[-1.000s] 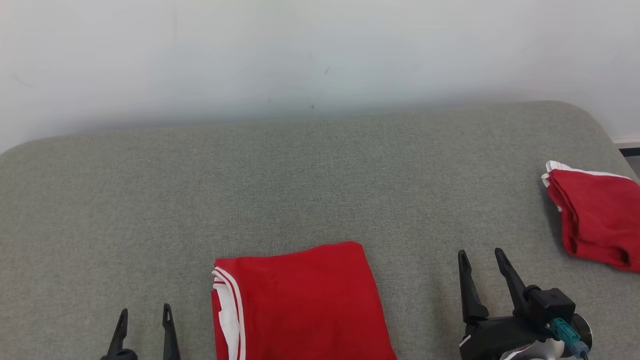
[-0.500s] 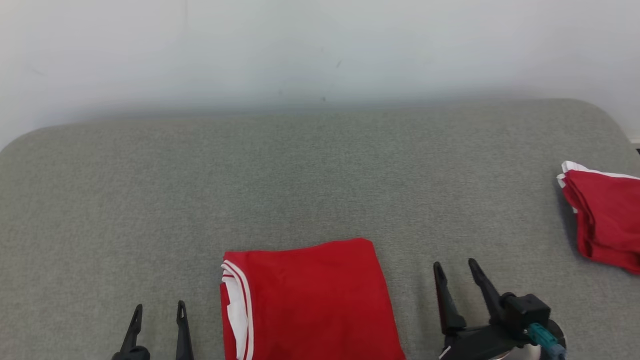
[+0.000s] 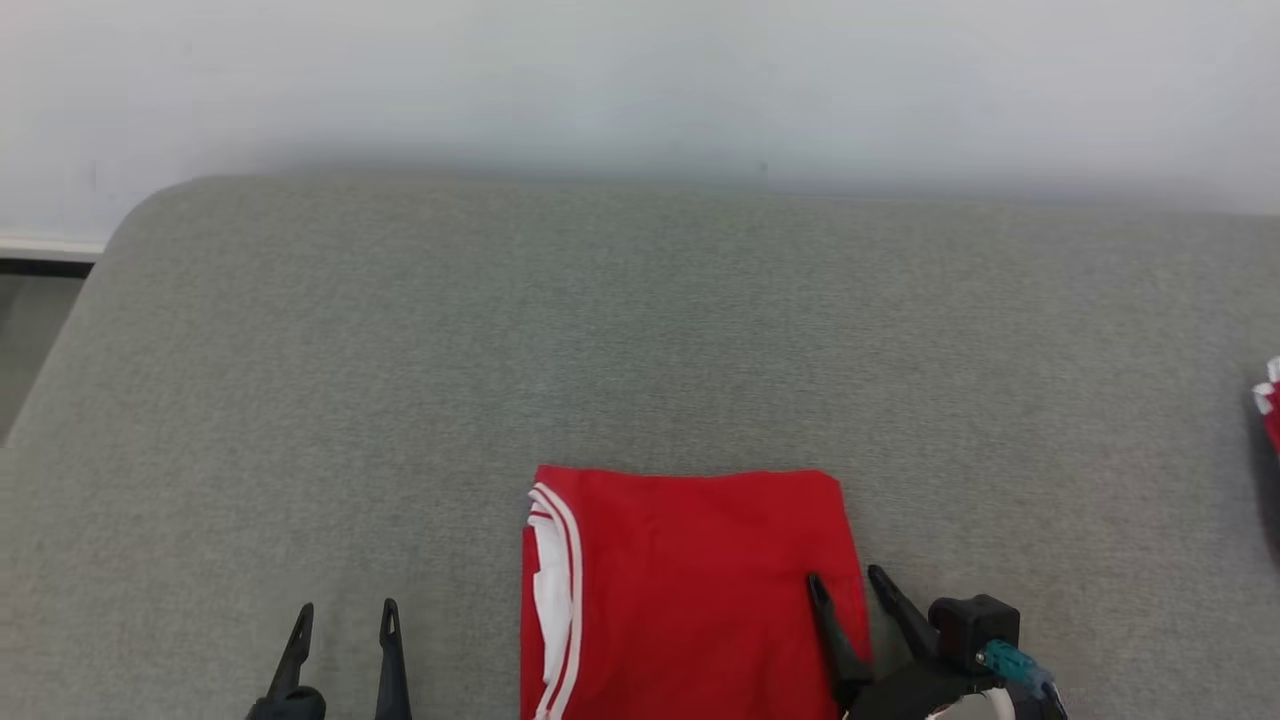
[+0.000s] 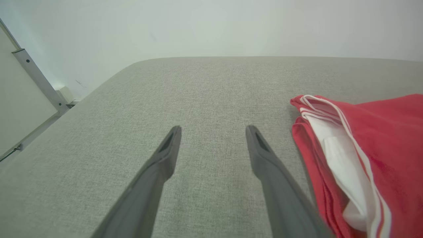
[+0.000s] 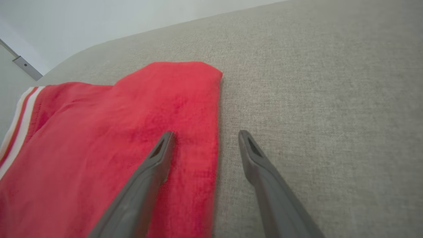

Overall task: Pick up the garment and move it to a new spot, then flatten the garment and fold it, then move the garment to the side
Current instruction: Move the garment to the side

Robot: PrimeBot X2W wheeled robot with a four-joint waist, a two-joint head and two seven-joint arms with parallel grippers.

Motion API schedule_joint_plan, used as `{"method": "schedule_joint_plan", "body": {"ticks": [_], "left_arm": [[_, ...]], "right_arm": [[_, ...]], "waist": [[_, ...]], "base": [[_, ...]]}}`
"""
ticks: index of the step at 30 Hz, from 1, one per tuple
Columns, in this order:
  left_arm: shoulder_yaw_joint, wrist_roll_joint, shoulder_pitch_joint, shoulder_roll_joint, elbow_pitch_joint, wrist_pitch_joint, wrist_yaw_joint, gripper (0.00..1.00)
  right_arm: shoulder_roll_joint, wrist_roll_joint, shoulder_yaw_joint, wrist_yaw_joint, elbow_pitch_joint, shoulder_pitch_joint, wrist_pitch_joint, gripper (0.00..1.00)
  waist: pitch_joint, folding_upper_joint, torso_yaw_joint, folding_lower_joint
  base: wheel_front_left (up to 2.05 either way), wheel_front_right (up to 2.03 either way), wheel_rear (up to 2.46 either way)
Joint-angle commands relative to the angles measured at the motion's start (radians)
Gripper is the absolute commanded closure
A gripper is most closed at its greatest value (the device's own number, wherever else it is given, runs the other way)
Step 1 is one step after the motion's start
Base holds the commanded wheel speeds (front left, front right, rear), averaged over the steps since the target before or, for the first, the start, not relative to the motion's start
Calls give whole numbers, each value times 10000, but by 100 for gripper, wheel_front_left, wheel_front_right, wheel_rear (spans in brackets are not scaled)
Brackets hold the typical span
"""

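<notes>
1. Underneath, a grey fabric-covered table [image 3: 640, 330] with rounded corners spans the head view.
2. A folded red garment with white side stripes [image 3: 690, 580] lies flat at the table's near edge, centre-right.
3. The right gripper [image 3: 844, 575] has its fingers apart, straddling the garment's right edge and holding nothing.
4. The left gripper [image 3: 347, 606] is spread wide and empty, just beside the garment's striped edge.
5. A sliver of red-and-white cloth [image 3: 1272, 405] shows far right.
</notes>
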Motion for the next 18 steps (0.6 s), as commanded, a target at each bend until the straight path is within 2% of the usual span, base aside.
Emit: {"method": "schedule_joint_plan", "body": {"ticks": [1,5,6,7,8,13,18], "left_arm": [[3,-79,14,-9,-3,-27,4,0],[31,-105,-23,-7,-15,-27,-3,0],[19,-122,-27,-7,-19,-27,6,0],[12,-136,-28,-7,-27,-27,26,0],[26,-148,-19,-6,-42,-27,42,0],[3,-143,-1,-4,-45,-27,-7,0],[109,22,120,-7,-25,-27,-113,0]], "right_arm": [[11,187,130,-25,288,-260,11,0],[15,570,515,-25,1051,-550,204,0],[17,596,578,-25,1214,-617,198,27],[19,592,618,-25,1332,-707,178,75],[17,558,630,-27,1423,-784,157,100],[9,453,447,-27,1624,-1023,21,100],[-63,299,-152,-36,1398,-1045,-45,100]], "waist": [[142,0,419,0],[217,0,539,0],[231,0,541,0],[242,0,528,0],[252,0,486,0],[220,0,155,0],[78,0,-789,0]], "base": [[0,0,0],[0,0,0],[0,0,0],[0,0,0],[0,0,0],[0,0,0],[0,0,0]]}}
